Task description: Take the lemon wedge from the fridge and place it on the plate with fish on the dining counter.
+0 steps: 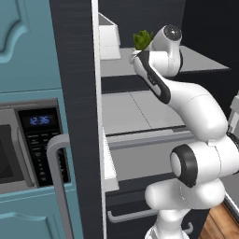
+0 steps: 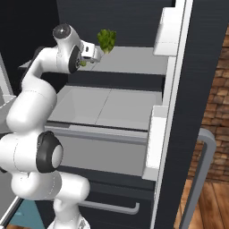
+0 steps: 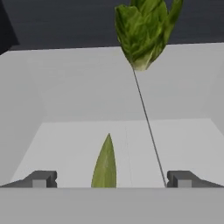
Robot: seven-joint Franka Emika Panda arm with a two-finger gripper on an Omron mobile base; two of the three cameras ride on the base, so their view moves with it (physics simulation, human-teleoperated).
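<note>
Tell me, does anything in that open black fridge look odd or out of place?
The leafy green lettuce head on the pale grey upper shelf seems to stand on its stem end, upright. Otherwise nothing looks spilled or damaged.

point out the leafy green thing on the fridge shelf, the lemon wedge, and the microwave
leafy green (image 3: 144,30), hand view, middle of its leaves
lemon wedge (image 3: 105,164), hand view, its green pointed face
microwave (image 1: 39,147), left base view, keypad panel

Lemon wedge (image 3: 105,164): lower part cut off at 6 o'clock, between the fingertips (image 3: 41,178).
Leafy green (image 3: 144,30): top cropped at 12 o'clock.
Gripper (image 2: 99,52): fingers too small to distinguish, right base view.
</note>
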